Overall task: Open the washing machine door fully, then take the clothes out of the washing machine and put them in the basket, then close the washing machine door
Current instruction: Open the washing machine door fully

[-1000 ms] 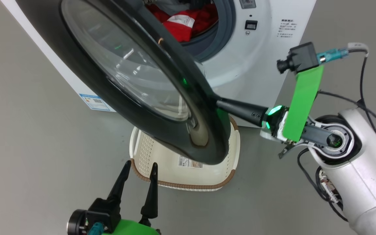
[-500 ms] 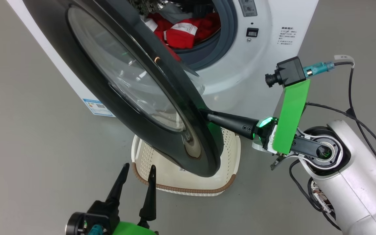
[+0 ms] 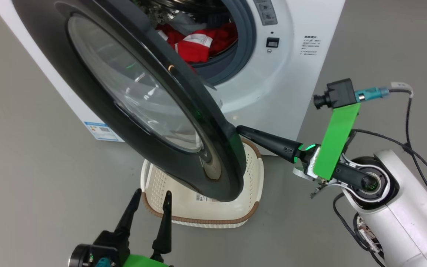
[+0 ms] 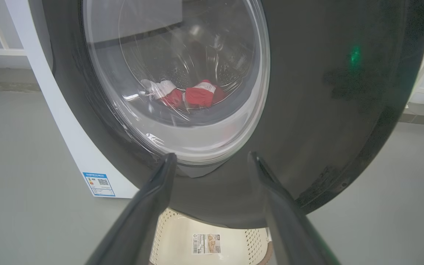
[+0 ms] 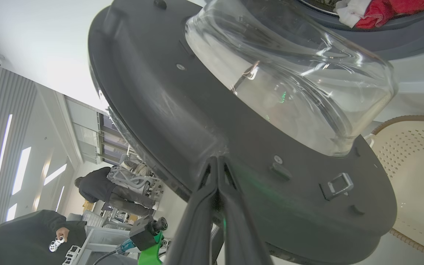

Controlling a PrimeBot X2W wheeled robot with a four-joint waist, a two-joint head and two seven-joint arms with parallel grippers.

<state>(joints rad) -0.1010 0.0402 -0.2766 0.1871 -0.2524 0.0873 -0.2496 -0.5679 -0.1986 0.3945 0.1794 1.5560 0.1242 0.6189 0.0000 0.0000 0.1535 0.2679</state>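
Right tool (image 3: pixel 240 129), pinched shut, presses the washing machine door (image 3: pixel 135 100) at four o'clock; tips may skid off that glossy rim.

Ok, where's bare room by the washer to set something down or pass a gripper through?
Bare floor lies left of the basket and washing machine, and right of the basket. Crowded: the washing machine door hangs over the basket, the right gripper shut against its inner face.

Head view downward from above, left wrist close before washing machine door (image 3: pixel 135 92), right wrist close behind it, basket (image 3: pixel 252 175) shared.
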